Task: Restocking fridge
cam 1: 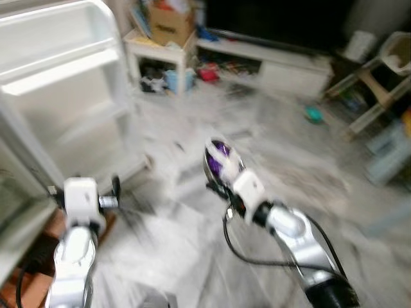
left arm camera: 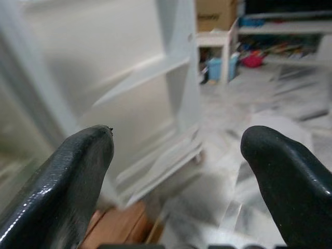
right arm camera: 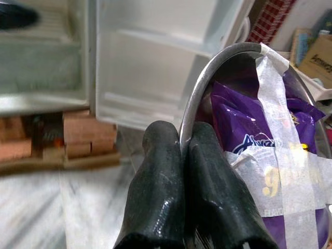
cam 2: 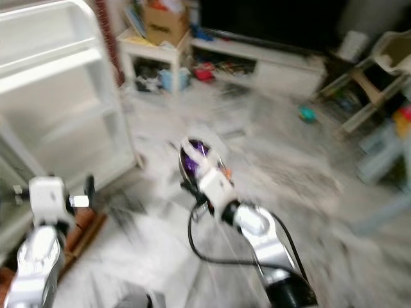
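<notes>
Steel bowl (right arm camera: 244,104) with a purple packet (right arm camera: 259,140) taped inside is pinched at its rim by the right gripper (right arm camera: 181,150), fingers closed, above marble floor (cam 1: 289,167). The left gripper (left arm camera: 176,155), fingers spread wide and empty, faces the open white fridge door (cam 1: 70,83).

The open fridge door (cam 1: 77,96) stands at the left, its shelves facing the room, with the fridge body (right arm camera: 41,62) beside it raised on bricks (right arm camera: 78,135). The left gripper (left arm camera: 176,171) hangs in front of the door. To its right, over the floor (cam 1: 289,167), the right gripper (right arm camera: 189,155) grips the rim of a bowl (right arm camera: 207,78) with a packet (right arm camera: 259,129) taped inside. Behind, along the far wall, stands a low cabinet (cam 1: 270,64), with a side table (cam 1: 160,51) to its left carrying a cardboard box (cam 1: 170,22).
</notes>
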### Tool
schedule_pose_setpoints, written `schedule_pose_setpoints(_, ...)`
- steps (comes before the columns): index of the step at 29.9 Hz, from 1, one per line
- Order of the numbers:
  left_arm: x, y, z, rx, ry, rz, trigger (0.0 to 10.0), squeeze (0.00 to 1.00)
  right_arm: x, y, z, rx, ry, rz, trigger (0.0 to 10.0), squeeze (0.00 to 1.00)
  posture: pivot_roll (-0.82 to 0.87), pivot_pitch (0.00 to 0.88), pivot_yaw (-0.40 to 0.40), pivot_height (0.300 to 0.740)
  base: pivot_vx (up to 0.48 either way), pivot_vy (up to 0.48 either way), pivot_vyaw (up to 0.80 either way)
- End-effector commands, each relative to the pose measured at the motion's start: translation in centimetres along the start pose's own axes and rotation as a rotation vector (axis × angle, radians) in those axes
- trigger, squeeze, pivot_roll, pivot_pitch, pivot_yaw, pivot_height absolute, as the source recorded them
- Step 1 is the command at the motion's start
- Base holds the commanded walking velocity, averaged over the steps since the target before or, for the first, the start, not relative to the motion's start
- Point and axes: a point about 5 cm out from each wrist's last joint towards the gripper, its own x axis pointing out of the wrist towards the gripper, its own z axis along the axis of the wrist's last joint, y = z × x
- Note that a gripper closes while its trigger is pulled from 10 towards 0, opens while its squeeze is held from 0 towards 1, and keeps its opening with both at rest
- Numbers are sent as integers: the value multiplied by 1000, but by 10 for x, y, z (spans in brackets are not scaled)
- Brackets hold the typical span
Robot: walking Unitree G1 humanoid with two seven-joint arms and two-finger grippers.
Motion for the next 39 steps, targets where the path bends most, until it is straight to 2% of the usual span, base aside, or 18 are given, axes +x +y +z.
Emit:
schedule_pose_setpoints(1,-4,7,-1,4,8,22,10000,0,-4,-6,11,-32,-61,-76,10000,0,88,0,-42,740,0,0,794)
schedule_pose_setpoints(6,-4,-1,-8,12,38,-53,10000,0,-16,-5,2,-17,-43,-160,10000,0,52,0,10,740,0,0,794)
schedule_pose_setpoints(8,2,-9,-6,24,30,-103,10000,0,-20,-4,-2,-22,-32,-184,10000,0,18,0,38,740,0,0,794)
schedule_pose_setpoints(12,8,-12,-3,20,23,-112,10000,0,-23,-5,-3,-29,-26,-198,10000,0,9,0,37,740,0,0,794)
schedule_pose_setpoints(15,11,-11,-1,-10,17,-74,10000,0,-25,-6,-3,-53,-17,-176,10000,0,18,0,9,740,0,0,794)
schedule_pose_setpoints(18,10,-1,-3,-13,24,27,10000,0,-22,-6,-1,-57,-28,-140,10000,0,40,0,-25,740,0,0,788)
schedule_pose_setpoints(21,3,7,-9,-52,55,122,10000,0,-17,-6,2,-78,-37,-103,10000,0,61,0,-44,740,0,0,788)
schedule_pose_setpoints(33,0,11,-10,-55,52,103,10000,0,-4,-2,8,-114,-70,-44,10000,0,86,0,-49,740,0,0,782)
schedule_pose_setpoints(39,8,16,-10,-82,58,40,10000,0,-5,-1,7,-131,-75,-26,10000,0,81,0,-50,740,0,0,780)
